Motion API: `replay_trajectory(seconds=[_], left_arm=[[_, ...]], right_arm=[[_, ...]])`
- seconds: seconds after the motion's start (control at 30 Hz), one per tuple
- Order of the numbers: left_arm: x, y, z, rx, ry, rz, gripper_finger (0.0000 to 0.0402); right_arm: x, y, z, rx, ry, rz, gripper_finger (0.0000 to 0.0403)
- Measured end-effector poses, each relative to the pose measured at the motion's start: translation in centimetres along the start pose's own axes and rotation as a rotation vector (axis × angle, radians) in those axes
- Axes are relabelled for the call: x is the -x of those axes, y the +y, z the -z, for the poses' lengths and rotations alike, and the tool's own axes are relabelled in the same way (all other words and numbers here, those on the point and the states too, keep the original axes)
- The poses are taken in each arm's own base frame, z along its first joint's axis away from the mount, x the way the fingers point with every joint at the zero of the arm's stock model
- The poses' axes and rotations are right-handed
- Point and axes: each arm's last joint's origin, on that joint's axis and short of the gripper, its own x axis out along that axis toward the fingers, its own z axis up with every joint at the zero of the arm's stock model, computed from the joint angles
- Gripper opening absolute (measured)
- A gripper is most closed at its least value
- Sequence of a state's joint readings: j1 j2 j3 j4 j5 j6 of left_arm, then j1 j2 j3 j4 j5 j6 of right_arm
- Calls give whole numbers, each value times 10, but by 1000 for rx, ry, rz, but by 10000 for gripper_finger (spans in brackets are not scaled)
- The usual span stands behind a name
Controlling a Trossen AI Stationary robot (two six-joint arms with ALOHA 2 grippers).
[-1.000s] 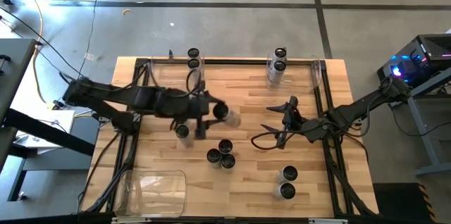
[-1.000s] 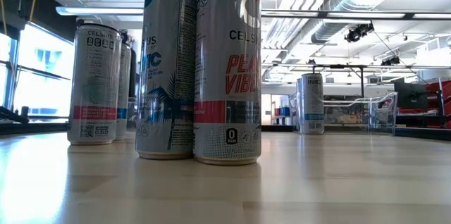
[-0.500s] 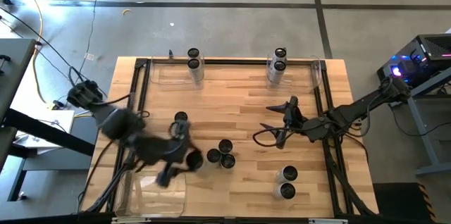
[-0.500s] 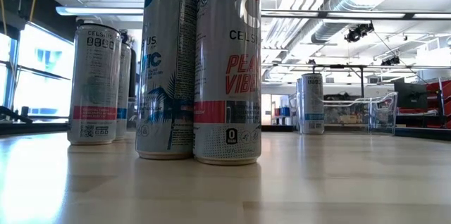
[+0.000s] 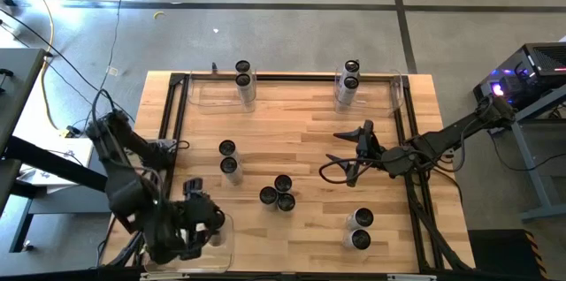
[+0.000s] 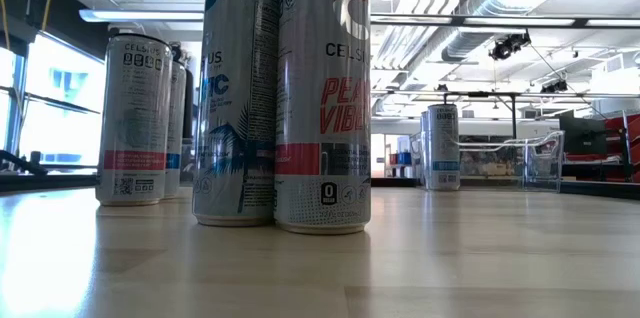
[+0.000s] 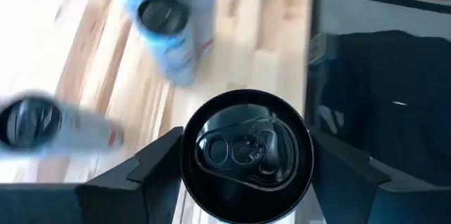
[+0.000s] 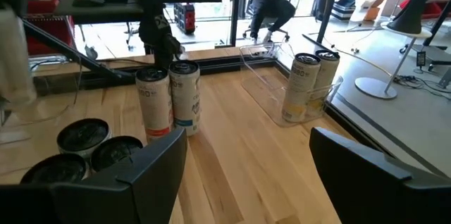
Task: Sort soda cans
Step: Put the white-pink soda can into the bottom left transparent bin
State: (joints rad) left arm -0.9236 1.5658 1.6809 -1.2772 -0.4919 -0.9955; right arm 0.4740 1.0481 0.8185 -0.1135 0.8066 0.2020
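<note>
My left gripper is over the clear bin at the table's near left corner, shut on a soda can whose dark top faces the wrist camera. My right gripper hangs open at the right of mid-table with nothing between its fingers. The other soda cans stand upright on their bases: two left of centre, three at the middle, two near the front right. My left gripper pinches the can's round side wall between its two fingers, one on each side, just below the top rim. The fingers slant downward and lie across the can. The can's top end points back at the wrist. What is under the can is hidden.
Two cans stand in the clear bin at the far left and two in the clear bin at the far right. A black frame runs round the table. Bare wood lies between the can groups.
My left gripper has swung from mid-table toward the near left corner, carrying the can clear of the table to above the clear bin, and has turned and tipped further down on the way. It has stayed shut on the can.
</note>
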Motion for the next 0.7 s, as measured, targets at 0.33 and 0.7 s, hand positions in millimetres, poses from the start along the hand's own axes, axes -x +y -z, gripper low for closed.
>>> replay_trajectory(seconds=[0.33, 0.7], left_arm=[[-27, -18, 65, 185, -43, -25, 243], [-58, -28, 91, 116, -113, 63, 243]], right_arm=[[0, 0, 0, 0, 0, -3, 296], [0, 0, -1, -14, -11, -5, 296]])
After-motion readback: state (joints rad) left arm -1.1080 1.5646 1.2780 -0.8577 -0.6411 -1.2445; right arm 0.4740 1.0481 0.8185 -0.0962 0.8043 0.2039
